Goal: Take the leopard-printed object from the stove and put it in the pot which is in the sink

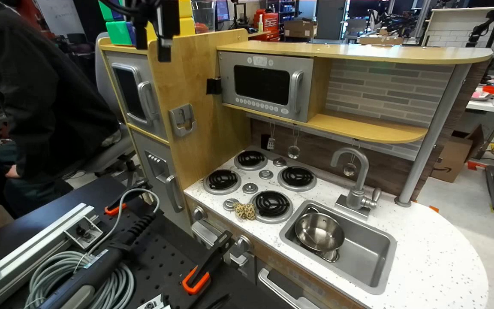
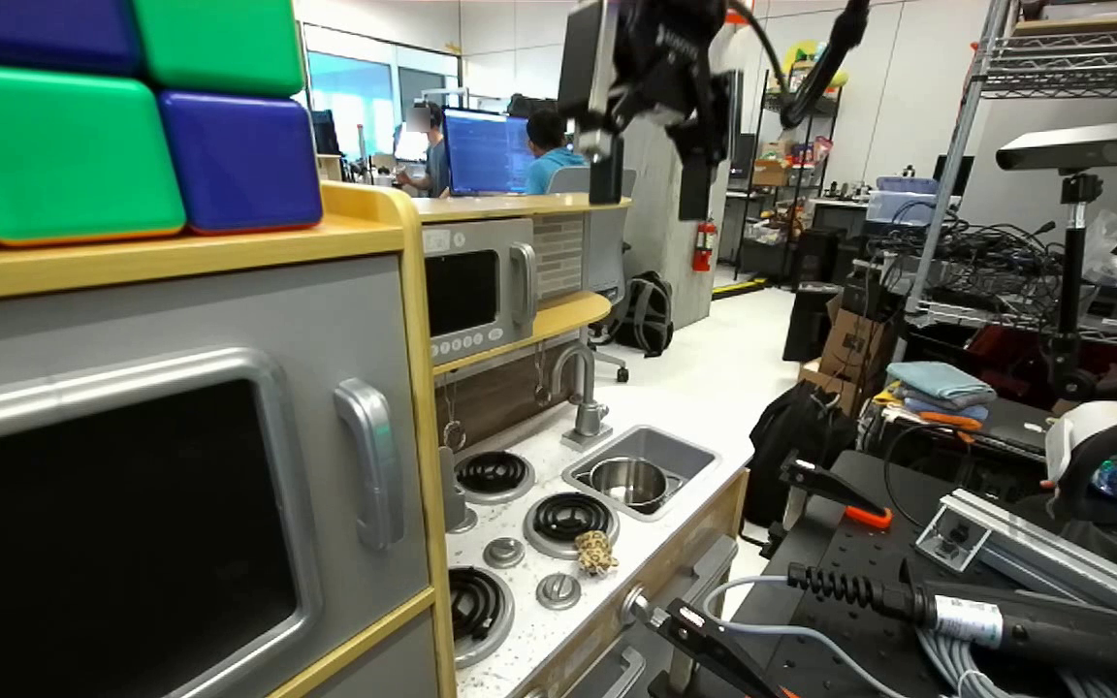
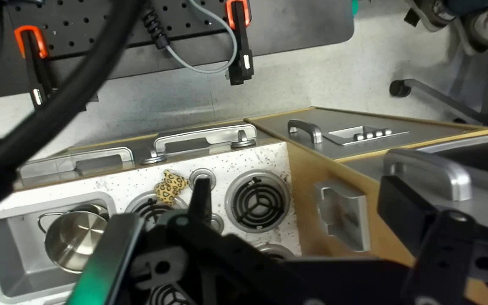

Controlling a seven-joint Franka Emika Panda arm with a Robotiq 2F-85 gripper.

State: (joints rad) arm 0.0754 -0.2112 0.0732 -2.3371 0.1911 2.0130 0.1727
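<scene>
The leopard-printed object [image 1: 245, 211] is a small tan lump with dark spots. It lies at the front edge of the white stove [image 1: 268, 184], against a front burner, and shows in an exterior view [image 2: 595, 553] and the wrist view [image 3: 171, 186]. The shiny silver pot [image 1: 306, 227] stands in the left part of the grey sink [image 1: 367, 259]; it also shows in an exterior view [image 2: 628, 477] and the wrist view [image 3: 72, 245]. My gripper [image 1: 153, 48] is open and empty, high above the counter, apart from everything; its fingers show wide apart in an exterior view [image 2: 651, 192] and the wrist view [image 3: 297, 190].
A curved faucet [image 1: 360, 171] rises behind the sink. A microwave box [image 1: 266, 86] and a wooden shelf [image 1: 367, 126] overhang the back of the stove. A tall wooden side panel [image 1: 204, 128] borders the stove. A black table [image 1: 165, 257] with clamps and cable stands in front.
</scene>
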